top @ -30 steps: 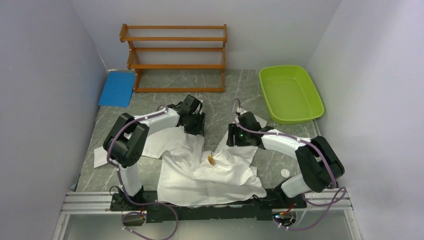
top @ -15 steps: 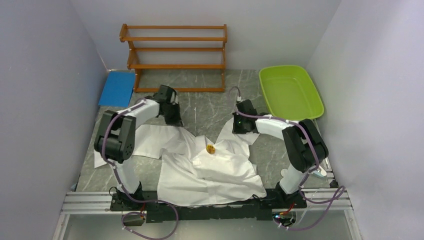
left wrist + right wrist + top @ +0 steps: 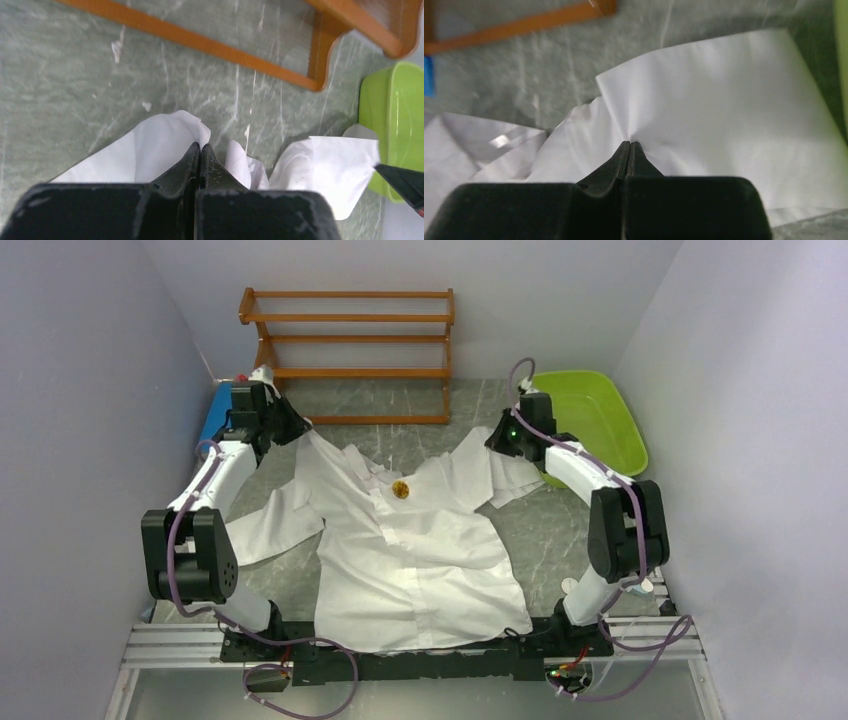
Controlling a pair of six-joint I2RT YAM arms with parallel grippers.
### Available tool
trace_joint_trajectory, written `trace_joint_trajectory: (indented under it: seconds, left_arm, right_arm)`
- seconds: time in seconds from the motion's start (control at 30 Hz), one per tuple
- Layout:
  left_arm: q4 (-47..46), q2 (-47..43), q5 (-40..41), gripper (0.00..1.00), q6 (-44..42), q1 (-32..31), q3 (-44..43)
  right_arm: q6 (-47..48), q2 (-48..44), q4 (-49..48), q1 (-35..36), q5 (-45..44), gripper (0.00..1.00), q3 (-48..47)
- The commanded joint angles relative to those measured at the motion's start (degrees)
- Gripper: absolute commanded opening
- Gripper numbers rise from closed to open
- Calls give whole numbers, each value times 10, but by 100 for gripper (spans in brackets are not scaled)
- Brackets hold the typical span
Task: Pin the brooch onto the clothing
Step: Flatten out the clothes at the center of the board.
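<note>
At the far left a blue mat (image 3: 214,412) lay flat on the counter (image 3: 420,425), partly hidden behind the left arm. The left tool (image 3: 200,150) was clamped fully closed on a fold of the white shirt (image 3: 420,550). Its two black fingers were pressed together with the thin cloth pinched between them, holding that upper corner of the shirt out toward the far left. Behind it, against the back wall, stood a wooden rack (image 3: 350,340) with three slatted tiers. The shirt was spread open across the middle of the counter. Its hem lay at the near edge by the arm bases, one long sleeve trailed off to the left, and its top was pulled wide between the two arms. The brooch (image 3: 400,489), a small round gold piece, sat on the shirt's front near the collar, about midway between the two tools. Whether it was fastened through the cloth could not be told. The right tool (image 3: 629,145) was likewise closed tight on the shirt, its fingertips meeting on a gathered pucker of white cloth at the upper right corner. A green tub (image 3: 585,405) sat just beyond it at the far right of the counter.
</note>
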State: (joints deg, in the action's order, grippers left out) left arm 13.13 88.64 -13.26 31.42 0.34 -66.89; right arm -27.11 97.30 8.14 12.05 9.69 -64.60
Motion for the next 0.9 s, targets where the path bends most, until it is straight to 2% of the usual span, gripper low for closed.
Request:
trace_joint_trajectory:
  seconds: [0.0,0.23,0.37,0.5,0.6,0.63,0.67,0.73,0.8,0.87]
  left_arm:
    - [-76,12,-8,3,13,23,-33]
    - [-149,22,-36,3,2,27,-35]
    - [-199,23,-17,3,-18,28,-25]
    - [-181,59,-19,3,-28,35,-64]
    - [-181,72,-28,3,-33,38,-81]
    - [-189,77,-31,10,-33,38,-79]
    - [-191,82,-40,29,-35,39,-80]
    - [-154,96,-50,73,-40,39,-103]
    - [-88,109,-56,86,-40,39,-127]
    - [-46,109,-72,89,-41,40,-128]
  right_arm:
    - [-46,-52,-112,-27,16,0,-12]
    - [-119,-37,-234,-102,75,0,-27]
    - [-152,-7,-285,-131,106,0,-52]
    - [-159,35,-297,-158,134,0,-97]
    - [-168,45,-332,-168,138,0,-96]
    - [-164,51,-329,-169,139,0,-105]
    - [-156,59,-313,-170,144,0,-117]
    - [-137,70,-280,-171,160,25,-135]
    - [-126,62,-263,-171,149,45,-127]
    - [-113,40,-241,-171,124,62,-108]
